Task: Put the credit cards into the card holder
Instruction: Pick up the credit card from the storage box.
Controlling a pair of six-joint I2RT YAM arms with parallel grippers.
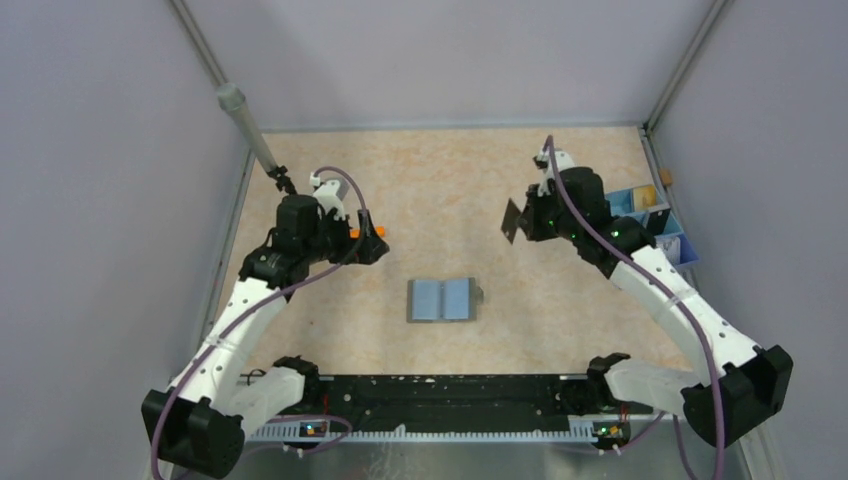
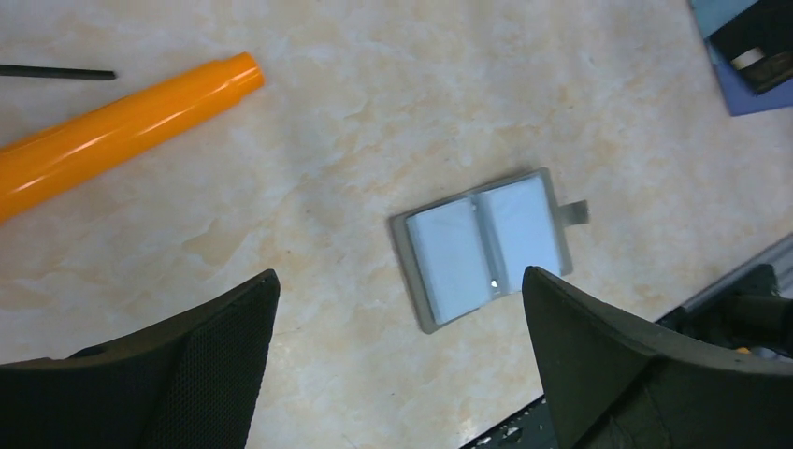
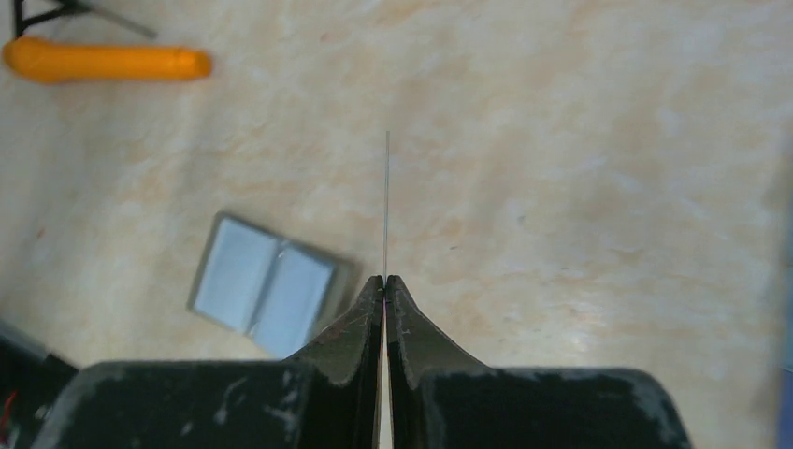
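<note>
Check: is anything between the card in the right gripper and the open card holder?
Nothing visible. The right gripper pinches the card up off the table; the card holder lies open with nothing on it. The orange stick lies well aside.

Two arms, each with one end effector: the left end effector (image 2: pixel 397 274) and the right end effector (image 3: pixel 384 281), two in all.

One card holder (image 1: pixel 443 299) lies at the middle of the tabletop (image 1: pixel 440 190), showing two light blue pockets and one small tab.

One credit card (image 1: pixel 513 221) is clearly countable, at about 2 o'clock from the holder.

One orange stick (image 2: pixel 122 126) lies at about 10 o'clock from the holder, with one thin black rod (image 2: pixel 56 72) near it.

One compartment tray (image 1: pixel 650 215) sits at 3 o'clock. Something dark lies in it, perhaps more cards, but the view there is too small to count them.
</note>
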